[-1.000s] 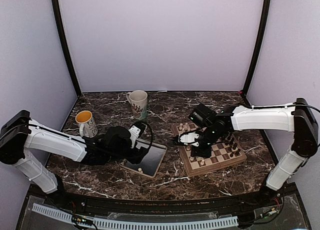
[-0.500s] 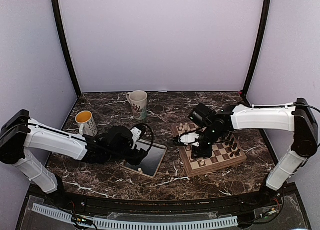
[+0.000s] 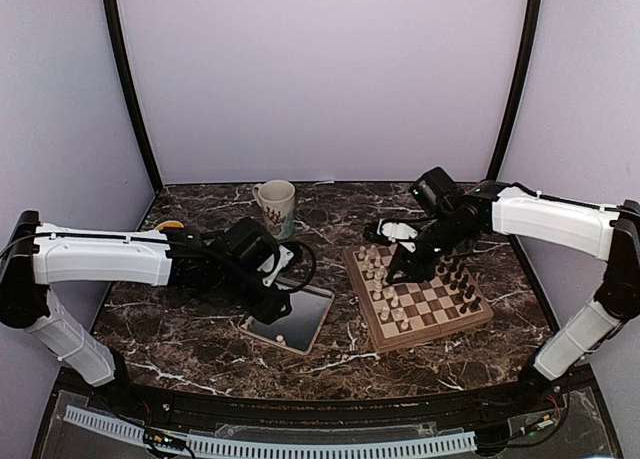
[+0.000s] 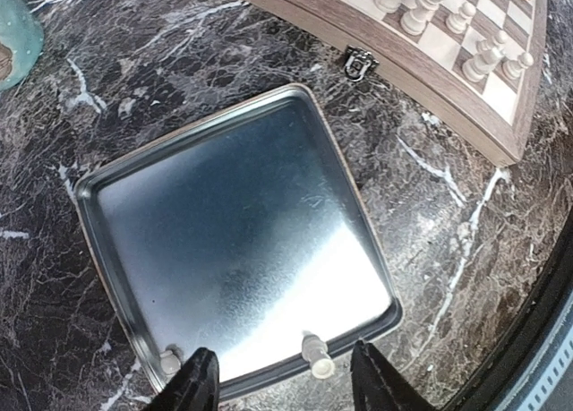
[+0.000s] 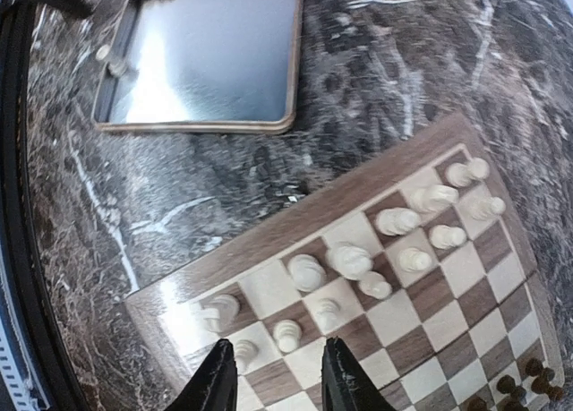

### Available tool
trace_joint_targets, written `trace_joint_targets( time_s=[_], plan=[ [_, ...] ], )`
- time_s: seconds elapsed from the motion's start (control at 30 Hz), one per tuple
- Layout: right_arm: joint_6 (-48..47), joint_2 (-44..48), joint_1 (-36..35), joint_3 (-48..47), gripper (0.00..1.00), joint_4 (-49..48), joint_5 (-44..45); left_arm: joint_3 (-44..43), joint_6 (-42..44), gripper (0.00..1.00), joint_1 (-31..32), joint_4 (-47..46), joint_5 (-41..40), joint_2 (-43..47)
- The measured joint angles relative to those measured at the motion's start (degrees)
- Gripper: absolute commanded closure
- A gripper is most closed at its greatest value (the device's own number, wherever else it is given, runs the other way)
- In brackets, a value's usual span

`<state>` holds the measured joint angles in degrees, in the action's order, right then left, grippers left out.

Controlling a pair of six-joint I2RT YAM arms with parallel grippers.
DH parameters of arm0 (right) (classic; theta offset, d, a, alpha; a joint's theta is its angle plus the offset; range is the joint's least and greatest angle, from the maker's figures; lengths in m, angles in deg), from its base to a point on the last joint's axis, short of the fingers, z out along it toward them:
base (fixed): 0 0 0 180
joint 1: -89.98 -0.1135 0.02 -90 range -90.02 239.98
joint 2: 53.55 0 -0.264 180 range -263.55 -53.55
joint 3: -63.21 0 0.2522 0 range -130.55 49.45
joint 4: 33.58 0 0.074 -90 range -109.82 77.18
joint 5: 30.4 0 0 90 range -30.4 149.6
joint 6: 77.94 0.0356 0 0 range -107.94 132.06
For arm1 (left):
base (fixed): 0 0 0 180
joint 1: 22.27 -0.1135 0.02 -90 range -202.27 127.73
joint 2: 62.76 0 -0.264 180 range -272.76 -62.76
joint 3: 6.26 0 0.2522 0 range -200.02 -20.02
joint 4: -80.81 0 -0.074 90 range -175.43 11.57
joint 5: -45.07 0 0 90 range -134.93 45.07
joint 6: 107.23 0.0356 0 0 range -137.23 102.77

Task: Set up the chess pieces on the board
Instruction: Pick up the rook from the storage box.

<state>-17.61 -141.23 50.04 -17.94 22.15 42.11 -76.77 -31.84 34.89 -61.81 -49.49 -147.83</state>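
Left gripper (image 4: 286,386) jaws apart, empty, above tray's (image 4: 89,196) near edge; two cream chess pieces (image 4: 315,355) lie there. Right gripper (image 5: 279,380) fingers parted, empty, over board's (image 5: 269,232) left edge.

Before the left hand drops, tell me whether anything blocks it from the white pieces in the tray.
Nothing visible does. The left hand hangs open over the tray; one white piece lies below the gap between its fingers, close to the rim. A second piece lies beside one finger. The rim might crowd the grasp.
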Motion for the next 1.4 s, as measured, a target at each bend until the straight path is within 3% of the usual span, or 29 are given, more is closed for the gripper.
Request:
trace_joint_targets(
  time_s=[0.17, 0.27, 0.43, 0.67, 1.13, 1.4],
  plan=[
    [1.3, 4.9, 11.4, 7.3, 0.66, -7.3, -4.5, -8.0, 1.0, 0.58, 0.0, 9.1, 2.4, -6.8],
    [1.7, 7.5, 13.6, 10.5, 0.63, -10.0, -5.0, -10.5, 1.5, 0.57, 0.0, 13.4, 3.1, -11.4],
    [2.3, 12.4, 14.5, 13.8, 0.62, -13.6, -6.1, -13.6, 2.6, 0.6, 0.0, 18.6, 4.7, -17.4],
    [2.3, 12.3, 14.8, 13.8, 0.62, -15.3, -6.8, -15.2, 3.1, 0.65, 0.0, 19.9, 6.9, -19.9],
    [2.3, 12.2, 14.8, 13.8, 0.62, -15.4, -7.0, -15.6, 3.5, 0.6, 0.0, 22.4, 9.1, -19.7],
    [2.1, 11.3, 14.8, 13.8, 0.61, -15.3, -7.1, -15.5, 3.7, 0.71, 0.2, 22.5, 9.5, -19.7]
  ],
)
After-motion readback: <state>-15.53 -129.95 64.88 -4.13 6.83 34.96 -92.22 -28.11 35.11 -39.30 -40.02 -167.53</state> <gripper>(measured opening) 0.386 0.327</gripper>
